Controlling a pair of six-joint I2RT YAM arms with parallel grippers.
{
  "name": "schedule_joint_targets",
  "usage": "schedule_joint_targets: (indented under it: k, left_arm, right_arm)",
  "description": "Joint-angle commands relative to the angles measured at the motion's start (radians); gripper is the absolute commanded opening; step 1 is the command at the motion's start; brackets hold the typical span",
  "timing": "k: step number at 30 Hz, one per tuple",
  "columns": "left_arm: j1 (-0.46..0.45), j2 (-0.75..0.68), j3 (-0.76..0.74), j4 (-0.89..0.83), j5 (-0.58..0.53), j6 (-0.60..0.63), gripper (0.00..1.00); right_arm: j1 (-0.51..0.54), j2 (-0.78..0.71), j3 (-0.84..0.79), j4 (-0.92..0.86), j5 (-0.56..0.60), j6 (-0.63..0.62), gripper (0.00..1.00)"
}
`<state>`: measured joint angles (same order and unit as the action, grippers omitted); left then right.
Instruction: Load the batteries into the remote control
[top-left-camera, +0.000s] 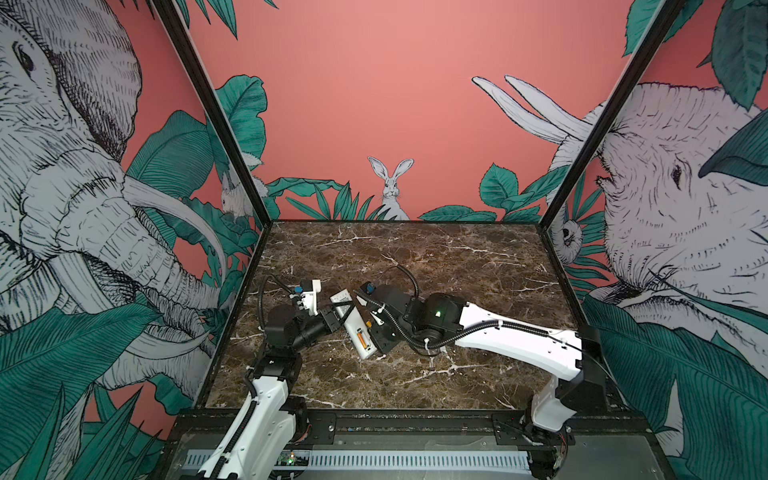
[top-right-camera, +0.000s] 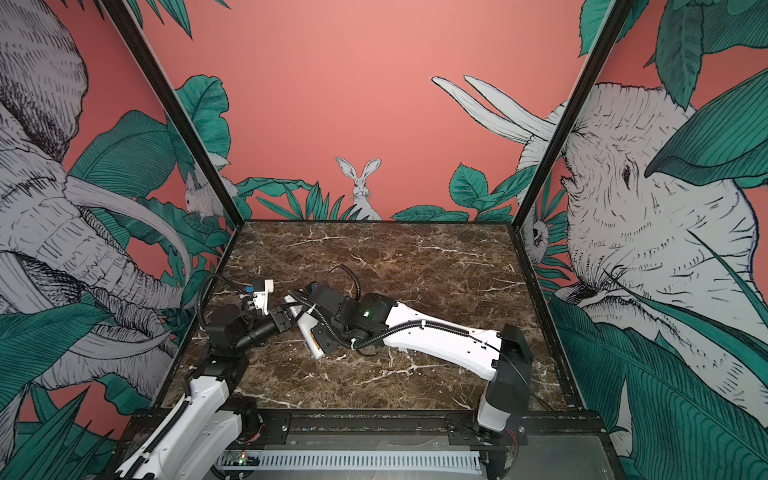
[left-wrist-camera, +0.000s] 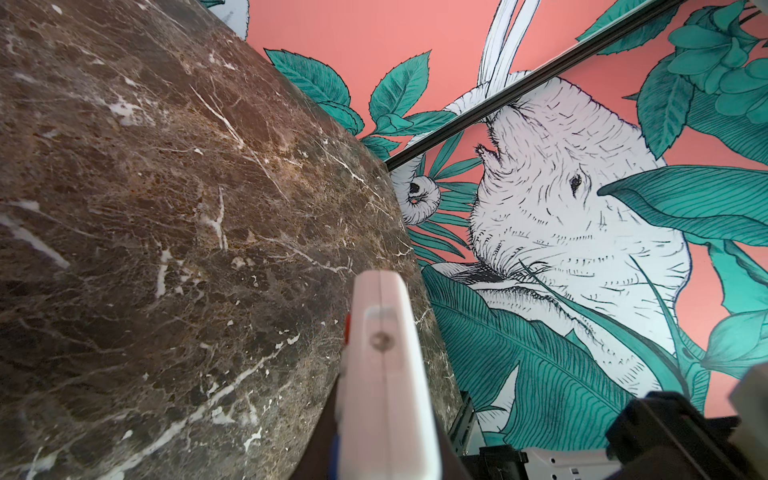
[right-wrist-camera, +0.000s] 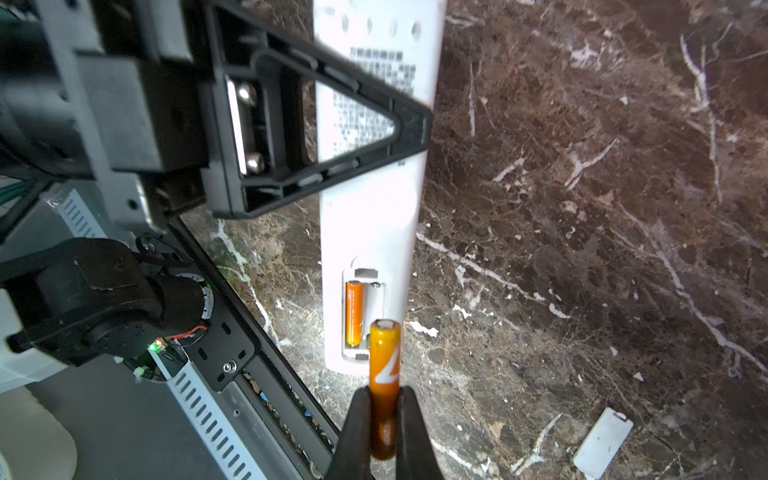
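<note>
The white remote control (right-wrist-camera: 370, 216) is back side up, and my left gripper (top-left-camera: 338, 316) is shut across its middle; one black triangular finger (right-wrist-camera: 316, 137) lies over the printed label. In the left wrist view the remote control (left-wrist-camera: 382, 374) runs edge-on out from between the jaws. Its open compartment holds one orange battery (right-wrist-camera: 354, 311) in the slot nearer the left arm; the other slot is empty. My right gripper (right-wrist-camera: 385, 399) is shut on a second orange battery (right-wrist-camera: 385, 361), whose tip hangs over the compartment's near end. In both top views the remote control (top-left-camera: 357, 328) (top-right-camera: 309, 332) sits between the two grippers.
A small white battery cover (right-wrist-camera: 602, 442) lies flat on the brown marble table (top-left-camera: 457, 270), beside the right gripper. Black frame posts and printed walls enclose the table. A black rail (top-left-camera: 374, 415) runs along the front edge.
</note>
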<state>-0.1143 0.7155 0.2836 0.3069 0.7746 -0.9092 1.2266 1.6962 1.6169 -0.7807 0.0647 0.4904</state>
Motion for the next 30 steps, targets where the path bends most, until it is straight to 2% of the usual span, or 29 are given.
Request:
schedule_joint_targets:
  k: [1,24,30]
  left_arm:
    - [0.005,-0.01,-0.014,0.089,0.022,-0.045,0.0]
    - [0.006,-0.047,-0.07,0.133,-0.007,-0.155,0.0]
    - [0.005,-0.062,-0.085,0.142,-0.017,-0.178,0.0]
  right_arm:
    - [0.01,0.018,0.03,-0.057,-0.006,0.025,0.0]
    - [0.023,0.115,0.11,-0.105,-0.006,0.035,0.0]
    - [0.027,0.122,0.117,-0.135,0.029,0.031,0.0]
